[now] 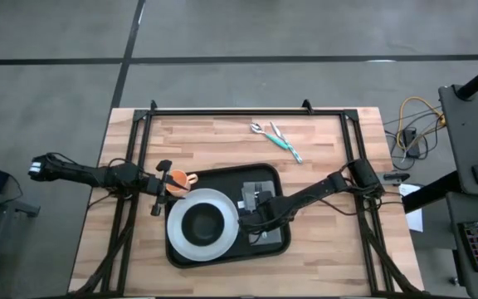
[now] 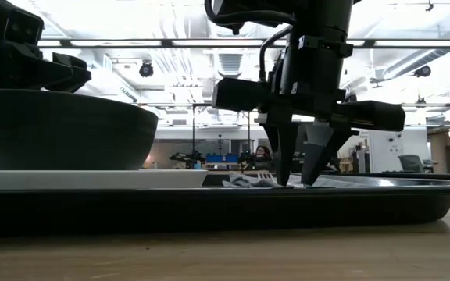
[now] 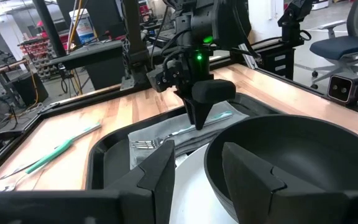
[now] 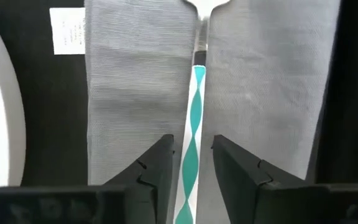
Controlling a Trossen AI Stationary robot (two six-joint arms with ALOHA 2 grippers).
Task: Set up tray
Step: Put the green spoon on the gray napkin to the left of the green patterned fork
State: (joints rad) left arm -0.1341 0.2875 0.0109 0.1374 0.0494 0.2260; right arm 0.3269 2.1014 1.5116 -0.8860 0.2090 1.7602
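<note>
The black tray [image 1: 231,171] lies mid-table. On its left part rests a white plate [image 1: 178,241] carrying a dark bowl [image 1: 202,223]. On its right part a grey napkin [image 4: 129,93] lies flat, with a teal-handled fork [image 4: 194,124] along its middle. My right gripper [image 4: 192,146] points down over the napkin, open, one finger on each side of the fork's handle, and I see no touch. My left gripper [image 1: 173,187] is open, raised by the tray's far left corner, above the plate's edge and beside the bowl [image 3: 291,162].
A teal-handled spoon and knife [image 1: 276,139] lie on the bare wood beyond the tray, toward the far edge. A dark metal frame [image 1: 222,112] runs along the table's far edge and sides. Bare wood shows left and right of the tray.
</note>
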